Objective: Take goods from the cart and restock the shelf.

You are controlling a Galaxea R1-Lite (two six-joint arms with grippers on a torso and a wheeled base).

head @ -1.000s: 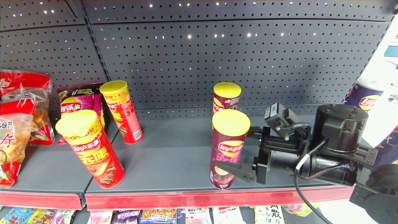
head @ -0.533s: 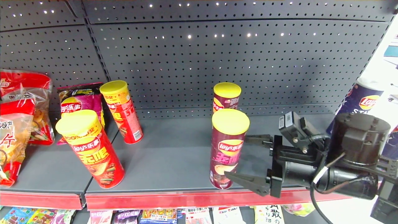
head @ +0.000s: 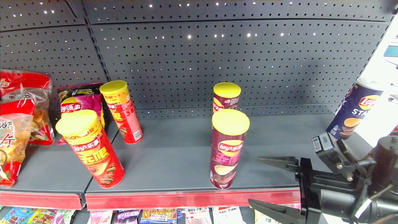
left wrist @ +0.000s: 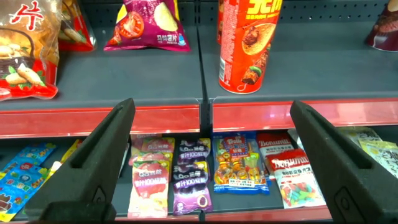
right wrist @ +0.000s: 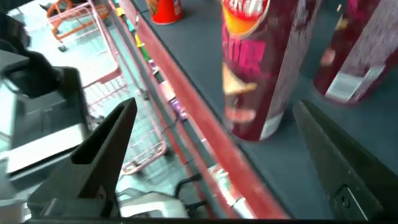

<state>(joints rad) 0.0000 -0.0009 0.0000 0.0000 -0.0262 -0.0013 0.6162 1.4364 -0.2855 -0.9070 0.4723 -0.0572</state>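
Your right gripper (head: 253,181) has its fingers spread wide with nothing between them. The maroon can (head: 228,149) stands upright just past the fingertips, apart from them, at the front edge of the shelf (head: 174,155). A second maroon can (head: 226,96) stands behind it. Your left gripper (left wrist: 211,106) is spread wide too and holds nothing. Beyond its tips are the red lip (left wrist: 155,118) and, farther in, a red can (left wrist: 249,43).
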